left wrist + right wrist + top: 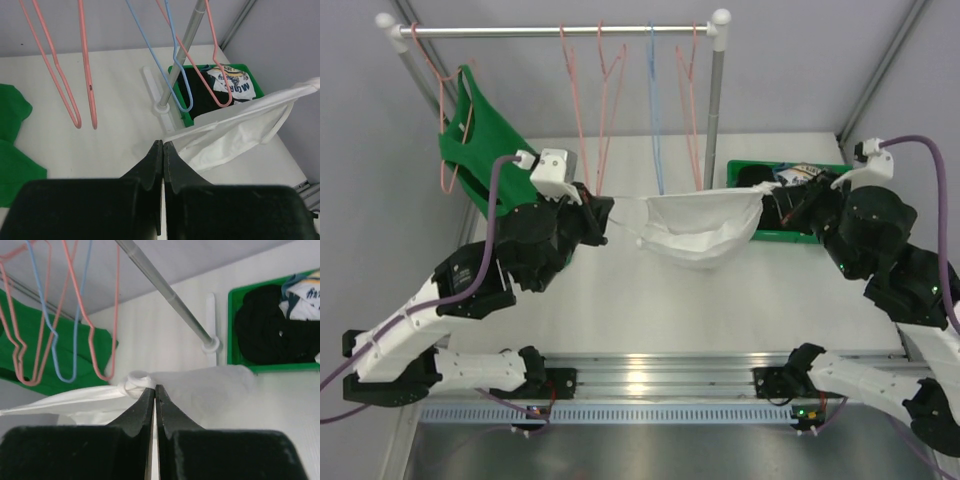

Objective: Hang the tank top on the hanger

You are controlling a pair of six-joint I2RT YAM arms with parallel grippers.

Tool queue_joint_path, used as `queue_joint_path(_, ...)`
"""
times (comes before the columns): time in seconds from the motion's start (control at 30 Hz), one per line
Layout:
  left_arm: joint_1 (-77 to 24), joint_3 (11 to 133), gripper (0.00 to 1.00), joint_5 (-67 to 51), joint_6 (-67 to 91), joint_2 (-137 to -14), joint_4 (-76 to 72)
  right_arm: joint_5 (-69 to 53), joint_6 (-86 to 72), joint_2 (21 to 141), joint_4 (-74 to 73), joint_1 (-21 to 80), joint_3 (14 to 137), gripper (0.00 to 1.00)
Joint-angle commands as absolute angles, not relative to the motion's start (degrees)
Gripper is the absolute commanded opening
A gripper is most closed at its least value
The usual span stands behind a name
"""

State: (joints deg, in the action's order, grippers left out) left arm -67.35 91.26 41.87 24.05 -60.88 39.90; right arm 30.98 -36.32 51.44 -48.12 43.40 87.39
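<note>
Above the middle of the pale bench [720,310], both arms reach inward from the near edge and hold the white tank top [705,228] stretched between them, clear of the surface. The left pincer [163,145] is clenched, its fingers pressed together on one end of the thin fabric. The right pincer [155,389] is likewise clamped tight on a bunched strap at the other end. The top edge of the tank top runs nearly taut from one pincer to the other, while the rest sags in a loose pouch below it. It is on no hanger. Just behind the right pincer, a green bin [232,330] sits on the bench with a dark garment [270,325] and a white garment with blue lettering [235,85] in it. Beyond the tank top stands a clothes rack, its post [716,110] rising beside the bin and its rail [550,31] running across the far side. Bare pink wire hangers [86,55] and a blue wire hanger [656,110] dangle from the rail. At its left end, a green tank top [485,150] hangs on another pink hanger.
</note>
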Motion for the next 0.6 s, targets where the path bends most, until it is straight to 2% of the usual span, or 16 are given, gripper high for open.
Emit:
queue_joint_path(0.0, -67.1, 81.5, 0.00, 41.1, 28.3, -58.4, 42.1, 29.5, -39.2, 49.0, -48.2, 43.9, 78.9, 0.00)
queue_joint_path(0.1, -67.1, 71.3, 0.00, 36.0, 35.6, -55.1, 38.9, 25.8, -44.7, 44.7, -45.7, 43.8, 64.6, 0.00)
queue_joint_path(0.17, -67.1, 59.5, 0.00, 33.1, 39.5, -53.4, 36.1, 22.3, -48.9, 41.8, -42.6, 43.9, 52.8, 0.01)
queue_joint_path(0.27, -66.5, 45.0, 0.00, 28.4, 45.8, -54.3, 27.9, 19.7, -51.2, 41.3, -35.0, 43.2, 38.4, 0.17)
queue_joint_path(0.37, -63.6, 38.2, 0.00, 23.7, 47.5, -58.3, 20.8, 13.5, -50.5, 47.7, -27.9, 40.8, 32.6, 0.20)
queue_joint_path(0.5, -59.7, 37.0, 0.00, 21.1, 45.4, -61.5, 16.7, 10.6, -47.9, 53.2, -24.3, 38.9, 33.0, 0.43)
queue_joint_path(0.57, -56.8, 37.4, 0.00, 19.5, 44.1, -62.5, 15.9, 10.5, -46.5, 54.0, -24.8, 38.8, 34.9, 0.48)
